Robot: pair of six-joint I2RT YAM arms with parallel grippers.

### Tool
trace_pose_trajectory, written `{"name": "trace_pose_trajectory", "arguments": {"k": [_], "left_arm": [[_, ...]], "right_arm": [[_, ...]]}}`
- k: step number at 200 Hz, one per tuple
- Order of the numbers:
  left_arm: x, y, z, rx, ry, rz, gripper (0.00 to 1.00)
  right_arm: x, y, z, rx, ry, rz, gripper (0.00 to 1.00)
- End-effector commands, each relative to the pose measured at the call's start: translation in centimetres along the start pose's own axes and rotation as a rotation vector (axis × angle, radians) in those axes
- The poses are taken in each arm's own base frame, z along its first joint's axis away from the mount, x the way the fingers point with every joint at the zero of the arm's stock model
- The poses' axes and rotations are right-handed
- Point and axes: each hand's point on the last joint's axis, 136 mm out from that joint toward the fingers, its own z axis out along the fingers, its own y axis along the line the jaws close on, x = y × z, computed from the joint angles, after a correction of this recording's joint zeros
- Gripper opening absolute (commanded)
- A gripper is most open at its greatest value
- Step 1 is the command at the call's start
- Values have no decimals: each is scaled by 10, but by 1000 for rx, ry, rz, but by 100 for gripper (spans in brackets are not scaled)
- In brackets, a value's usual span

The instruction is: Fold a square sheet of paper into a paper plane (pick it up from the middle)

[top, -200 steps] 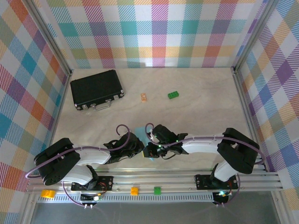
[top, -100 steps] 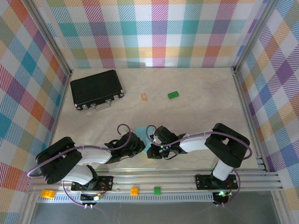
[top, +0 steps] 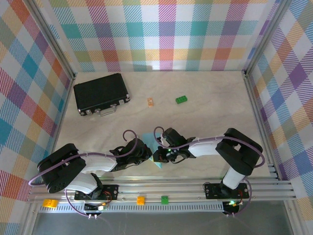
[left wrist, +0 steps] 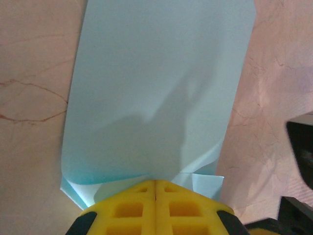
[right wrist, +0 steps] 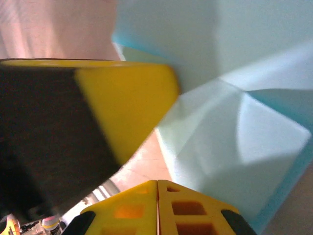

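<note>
Left gripper (left wrist: pixel 155 188): yellow fingertips pressed together, pinching the near edge of the thin light blue square sheet of paper (left wrist: pixel 156 88), which ran from the jaws toward 12 o'clock in the left wrist view. Small folded corners showed at 10 and 2 o'clock of the fingertips. Right gripper (right wrist: pixel 157 188): jaws closed, with creased facets of the sheet (right wrist: pixel 234 147) rising at 1 o'clock. Whether paper lay between its fingers could not be told.

In the top view the two grippers met tip to tip near the table's (top: pixel 210 122) 6 o'clock edge, with the sheet (top: pixel 151 142) between them, mostly covered. The step in hand was judged to be an early fold, no dart shape being formed. The next move probably called for one gripper to anchor the sheet while the other carried an edge over to the crease line.

The rectangular black hard case (top: pixel 101 93) lay at 10 o'clock of the grippers, the small green plastic brick (top: pixel 181 100) at 1 o'clock, both well apart. The sheet's full outline was hidden.
</note>
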Motion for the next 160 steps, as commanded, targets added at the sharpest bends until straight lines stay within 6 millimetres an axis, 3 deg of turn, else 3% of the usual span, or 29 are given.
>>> {"name": "trace_pose_trajectory", "arguments": {"k": [1, 36, 69, 90, 119, 141, 160], "left_arm": [[12, 27, 0, -109, 47, 37, 0], [4, 4, -9, -68, 31, 107, 0], [-4, -30, -26, 25, 11, 198, 5], [4, -38, -31, 68, 53, 219, 0], [26, -37, -23, 98, 164, 184, 0], [35, -20, -15, 48, 194, 167, 0], [31, -1, -8, -17, 166, 147, 0]], "right_arm": [[17, -26, 7, 38, 38, 53, 9], [33, -55, 0, 140, 49, 87, 5], [31, -53, -2, 160, 56, 73, 4], [28, -52, -1, 160, 49, 72, 4], [28, -53, 0, 161, 47, 82, 4], [28, -56, -1, 170, 42, 84, 4], [29, -57, -1, 172, 37, 90, 4]]}}
